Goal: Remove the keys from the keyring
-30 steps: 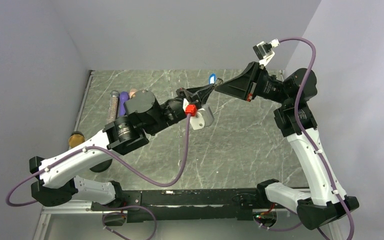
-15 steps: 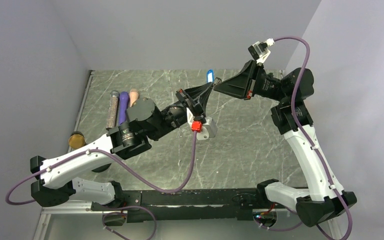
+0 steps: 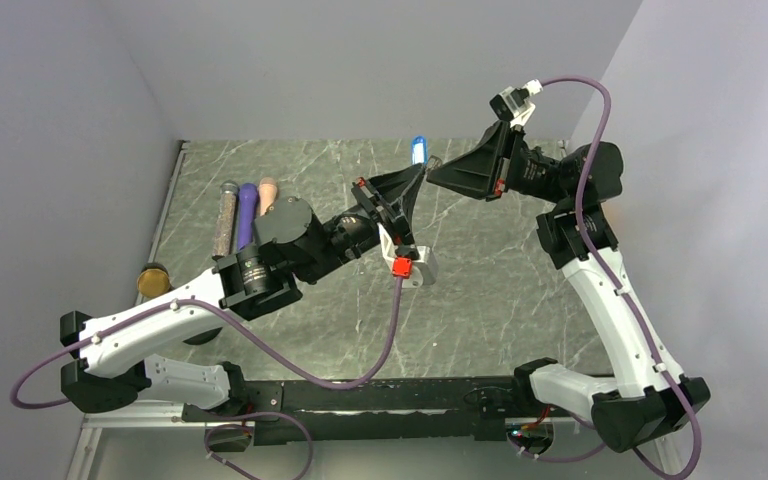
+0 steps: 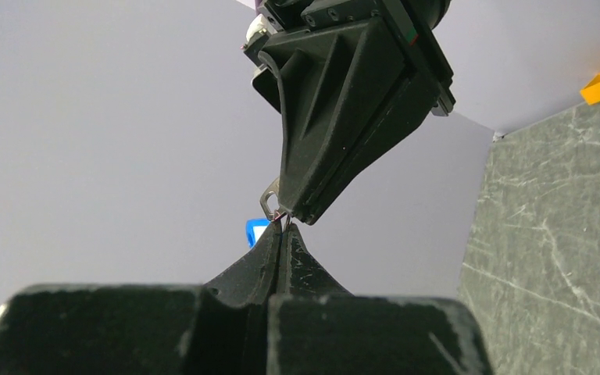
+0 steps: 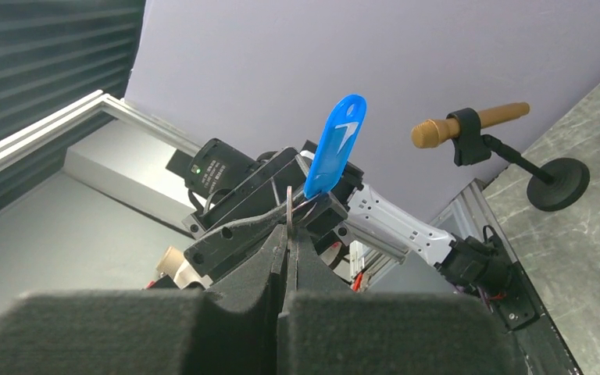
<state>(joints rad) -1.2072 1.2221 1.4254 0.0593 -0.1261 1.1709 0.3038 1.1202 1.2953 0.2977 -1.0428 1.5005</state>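
Observation:
Both grippers meet tip to tip above the middle back of the table. The blue-headed key (image 3: 418, 150) sticks up just above the meeting point. My left gripper (image 3: 421, 173) is shut, its tips (image 4: 281, 227) pinching a thin wire of the keyring. A small silvery loop (image 4: 269, 201) and a corner of the blue key (image 4: 255, 232) show beside them. My right gripper (image 3: 431, 175) is shut on a thin metal ring (image 5: 289, 205) seen edge-on. The blue key (image 5: 336, 147) stands just above its tips (image 5: 288, 231). The right gripper's black body (image 4: 344, 101) fills the upper left wrist view.
Brown (image 3: 225, 215), purple (image 3: 247, 205) and peach (image 3: 266, 187) cylinders lie side by side at the table's back left. A gold-headed microphone on a round stand (image 3: 152, 279) sits at the left edge; it also shows in the right wrist view (image 5: 469, 125).
My left wrist has rolled, swinging its red and white mount down and to the right. The right arm has shifted slightly left. The blue key stayed between the joined tips.

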